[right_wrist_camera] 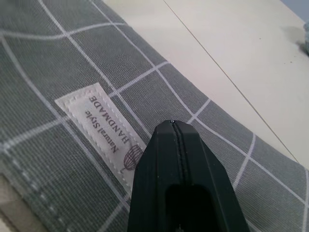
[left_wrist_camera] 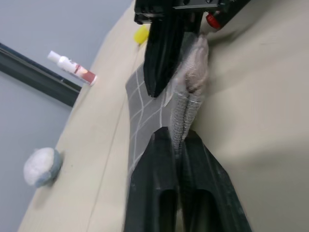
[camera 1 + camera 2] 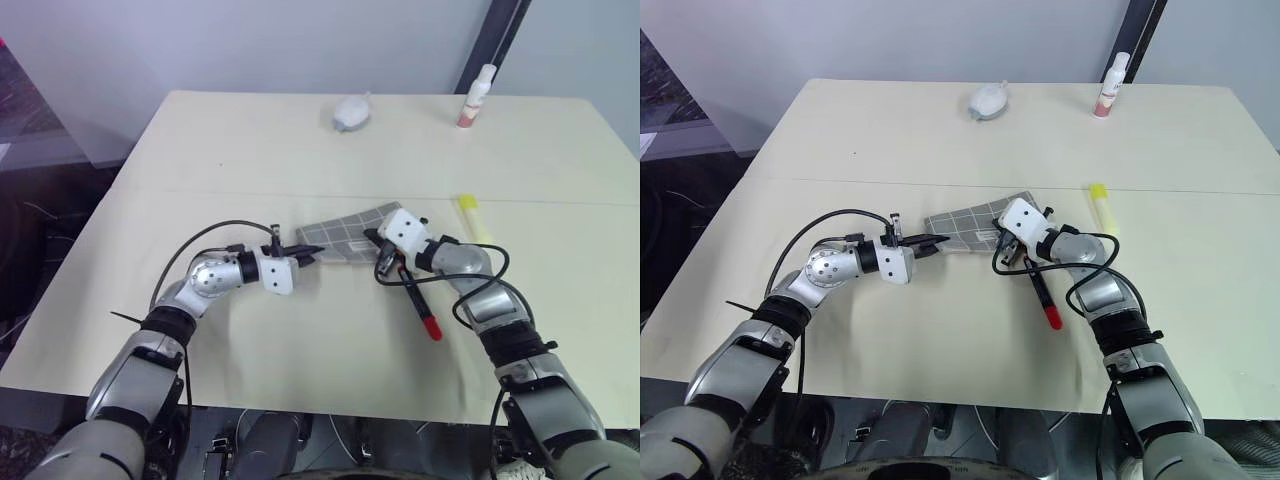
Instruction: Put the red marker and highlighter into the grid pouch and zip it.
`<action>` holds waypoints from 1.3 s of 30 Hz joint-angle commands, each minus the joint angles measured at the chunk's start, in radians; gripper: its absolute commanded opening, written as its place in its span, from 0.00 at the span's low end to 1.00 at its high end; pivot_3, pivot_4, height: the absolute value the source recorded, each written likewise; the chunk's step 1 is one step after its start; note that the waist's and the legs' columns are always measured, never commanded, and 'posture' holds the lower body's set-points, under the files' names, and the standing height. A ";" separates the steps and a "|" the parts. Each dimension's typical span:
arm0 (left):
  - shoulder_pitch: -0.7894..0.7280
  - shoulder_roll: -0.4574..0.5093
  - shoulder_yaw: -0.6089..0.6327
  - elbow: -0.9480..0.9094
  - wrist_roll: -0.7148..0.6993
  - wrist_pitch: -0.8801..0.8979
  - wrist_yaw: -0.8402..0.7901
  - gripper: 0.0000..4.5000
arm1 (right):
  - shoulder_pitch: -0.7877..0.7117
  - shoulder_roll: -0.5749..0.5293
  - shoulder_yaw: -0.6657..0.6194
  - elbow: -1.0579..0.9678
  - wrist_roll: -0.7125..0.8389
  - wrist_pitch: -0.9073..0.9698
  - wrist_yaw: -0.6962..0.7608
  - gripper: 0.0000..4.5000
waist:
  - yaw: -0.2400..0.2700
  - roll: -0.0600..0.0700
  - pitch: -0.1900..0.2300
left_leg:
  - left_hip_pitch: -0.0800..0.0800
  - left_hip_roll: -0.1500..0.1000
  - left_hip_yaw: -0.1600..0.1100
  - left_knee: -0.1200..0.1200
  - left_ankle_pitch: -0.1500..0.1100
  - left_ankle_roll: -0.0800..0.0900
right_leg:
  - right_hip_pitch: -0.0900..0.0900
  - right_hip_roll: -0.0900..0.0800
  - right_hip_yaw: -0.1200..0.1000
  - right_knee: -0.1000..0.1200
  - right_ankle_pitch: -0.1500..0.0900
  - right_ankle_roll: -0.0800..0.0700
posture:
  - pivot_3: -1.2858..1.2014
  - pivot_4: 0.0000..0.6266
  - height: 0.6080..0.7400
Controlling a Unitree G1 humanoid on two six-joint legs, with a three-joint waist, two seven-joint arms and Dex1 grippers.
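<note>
The grid pouch [image 3: 345,232], grey with white lines, lies mid-table between my two grippers. My left gripper [image 3: 310,255] is shut on the pouch's near end, and the left wrist view shows the fabric edge [image 2: 186,104] pinched between the fingers. My right gripper [image 3: 373,238] is shut with its tips over the pouch face beside the white label [image 1: 99,130]. I cannot tell whether it pinches anything. The red marker [image 3: 420,300], black with a red cap, lies on the table just under my right wrist. The yellow highlighter [image 3: 470,215] lies to the right of the pouch.
A white-and-pink bottle [image 3: 478,95] stands at the table's far right edge. A small grey-white rounded object [image 3: 350,113] sits at the far middle. The beige table [image 3: 250,160] is bare to the left and towards the front edge.
</note>
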State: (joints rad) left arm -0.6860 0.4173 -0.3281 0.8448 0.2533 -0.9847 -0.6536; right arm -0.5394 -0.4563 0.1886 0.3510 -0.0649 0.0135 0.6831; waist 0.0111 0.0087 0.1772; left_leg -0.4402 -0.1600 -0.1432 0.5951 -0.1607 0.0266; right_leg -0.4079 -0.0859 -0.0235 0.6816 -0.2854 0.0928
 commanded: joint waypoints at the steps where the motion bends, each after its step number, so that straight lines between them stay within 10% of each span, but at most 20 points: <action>1: 0.018 -0.016 -0.023 0.011 -0.030 0.022 -0.058 0.02 | -0.020 -0.010 -0.040 -0.049 0.031 -0.012 0.012 0.00 | -0.001 0.000 0.000 | 0.000 0.000 0.000 0.000 0.000 0.000 | 0.000 0.000 0.000 0.000 0.000 0.000 | 0.52 0.24 1.00; 5: 0.054 -0.005 0.017 -0.036 -0.119 0.070 -0.098 0.00 | -0.046 -0.008 -0.173 -0.118 0.189 0.085 0.027 0.19 | -0.002 0.000 0.000 | 0.000 0.000 0.000 0.000 0.000 0.000 | -0.001 0.000 0.000 0.000 0.000 0.000 | 0.52 0.24 1.00; 12: 0.111 0.017 0.108 -0.148 -0.222 0.186 -0.073 0.00 | 0.045 -0.198 -0.274 -0.242 0.357 0.292 0.228 0.99 | -0.001 0.000 0.000 | -0.001 0.000 0.000 0.000 -0.001 0.001 | -0.001 0.000 0.000 0.000 0.000 0.000 | 0.52 0.24 1.00; 30: 0.136 0.013 0.143 -0.241 -0.254 0.267 -0.090 0.00 | 0.059 -0.053 -0.270 -0.163 0.346 0.497 0.004 0.99 | -0.023 -0.001 0.001 | -0.003 0.001 0.000 0.000 0.000 0.001 | -0.001 -0.001 0.000 0.000 0.000 0.000 | 0.52 0.24 1.00; 39: 0.134 0.019 0.147 -0.252 -0.245 0.274 -0.081 0.00 | 0.044 -0.054 -0.225 -0.194 0.306 0.474 0.013 0.03 | -0.023 -0.001 0.001 | -0.002 0.000 0.000 0.000 0.000 0.001 | -0.001 -0.001 0.000 0.000 0.000 0.000 | 0.52 0.24 1.00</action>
State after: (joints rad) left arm -0.5480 0.4278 -0.2071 0.6250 0.0116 -0.7052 -0.7443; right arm -0.4702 -0.4953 -0.0456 0.1999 0.2483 0.5117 0.6863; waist -0.0117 0.0082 0.1778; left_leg -0.4426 -0.1595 -0.1430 0.5950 -0.1610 0.0279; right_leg -0.4089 -0.0864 -0.0234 0.6819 -0.2855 0.0925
